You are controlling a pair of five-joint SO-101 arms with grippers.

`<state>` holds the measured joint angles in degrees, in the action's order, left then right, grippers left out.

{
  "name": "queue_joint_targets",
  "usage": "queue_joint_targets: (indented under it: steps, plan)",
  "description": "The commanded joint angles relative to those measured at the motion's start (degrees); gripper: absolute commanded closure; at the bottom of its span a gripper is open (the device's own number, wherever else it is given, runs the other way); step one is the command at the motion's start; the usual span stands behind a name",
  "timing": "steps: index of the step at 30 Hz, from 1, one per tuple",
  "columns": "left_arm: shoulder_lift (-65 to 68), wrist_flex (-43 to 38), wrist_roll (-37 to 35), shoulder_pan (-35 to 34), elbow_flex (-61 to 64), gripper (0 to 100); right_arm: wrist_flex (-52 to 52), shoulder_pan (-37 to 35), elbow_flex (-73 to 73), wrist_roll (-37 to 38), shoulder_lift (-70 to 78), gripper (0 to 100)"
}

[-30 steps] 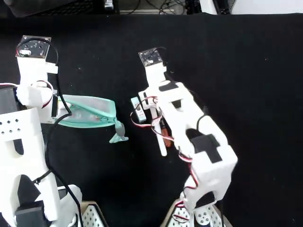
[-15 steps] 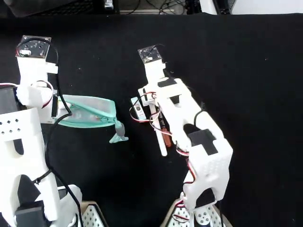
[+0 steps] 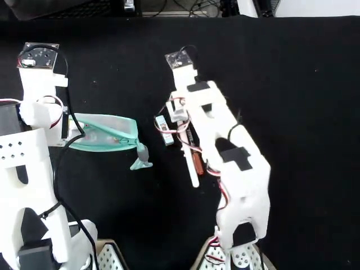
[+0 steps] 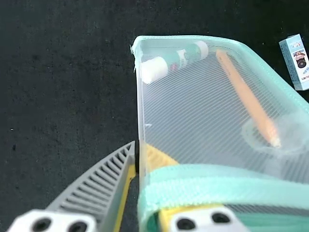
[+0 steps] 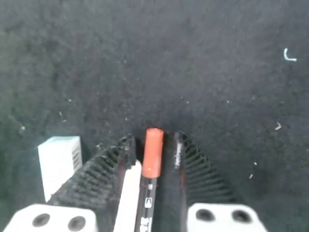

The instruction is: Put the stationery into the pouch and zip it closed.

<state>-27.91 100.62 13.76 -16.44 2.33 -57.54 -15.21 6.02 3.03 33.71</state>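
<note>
A clear mesh pouch (image 3: pixel 107 134) with teal trim lies at the left, its zipper tab (image 3: pixel 142 157) hanging at the near corner. My left gripper (image 4: pixel 137 164) is shut on the pouch's (image 4: pixel 207 121) edge. Inside lie an orange pencil (image 4: pixel 246 99) and a white and green stick (image 4: pixel 176 60). My right gripper (image 5: pixel 152 137) is open, low over the table, its fingers on either side of a red-capped marker (image 5: pixel 150 159) and a white pen (image 5: pixel 128 193). From above, the marker (image 3: pixel 197 161) and white pen (image 3: pixel 192 171) lie under the right arm (image 3: pixel 225 140). A small pale-blue box (image 3: pixel 164 130) lies beside them.
Black cloth covers the whole table (image 3: pixel 304 112), with open room to the right and at the back. The small box (image 5: pixel 59 162) sits just outside one right finger and also appears past the pouch (image 4: pixel 297 60). The arm bases stand at the near edge.
The right arm has turned a little over the pens, uncovering more of the small box. Marker, pen, pouch and left arm stay where they were.
</note>
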Motion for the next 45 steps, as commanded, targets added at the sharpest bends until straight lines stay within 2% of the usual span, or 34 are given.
queue_joint_targets:
  steps: [1, 7, 11, 15, 21, 27, 29, 32, 33, 38, 45]
  plan:
    - [-0.7, 0.0, -0.35, 0.84, -0.57, 97, -9.41, 2.81, 9.71, 0.09, 4.09, 98.5]
    - [-0.53, 0.0, -0.35, 0.84, -0.66, 97, -15.3, 10.64, 14.73, -0.09, 5.32, 98.6]
    - [-0.44, 0.0, -0.18, 0.84, -0.75, 97, -18.11, 13.27, 16.13, 1.14, 5.41, 98.6]
    - [-0.44, 0.0, -0.18, 0.84, -0.75, 97, -18.9, 13.19, 16.48, 5.98, 5.76, 98.2]
    - [-0.44, 0.0, -0.09, 0.84, -0.66, 97, -18.9, 13.1, 16.75, 6.42, 5.85, 84.7]
    - [-0.44, 0.0, -0.09, 0.84, -0.66, 97, -19.34, 11.08, 16.75, 6.51, 8.22, 83.6]
    - [-0.44, 0.0, -0.09, 0.84, -0.66, 97, -19.43, 9.93, 17.36, 6.68, 10.15, 84.3]
    - [-0.44, 0.0, -0.09, 0.84, -0.57, 97, -21.45, 9.49, 20.7, 7.3, 11.65, 97.6]
    - [-0.44, 0.0, -0.09, 0.84, -0.57, 97, -21.8, 9.58, 21.32, 7.3, 11.74, 98.8]
    - [-0.44, 0.0, -0.09, 0.75, -0.57, 97, -24.7, 10.9, 21.41, 6.24, 6.99, 98.6]
    - [-0.88, 0.0, -0.09, 0.75, -0.57, 97, -28.04, 8.97, 17.63, 6.42, -11.21, 98.6]
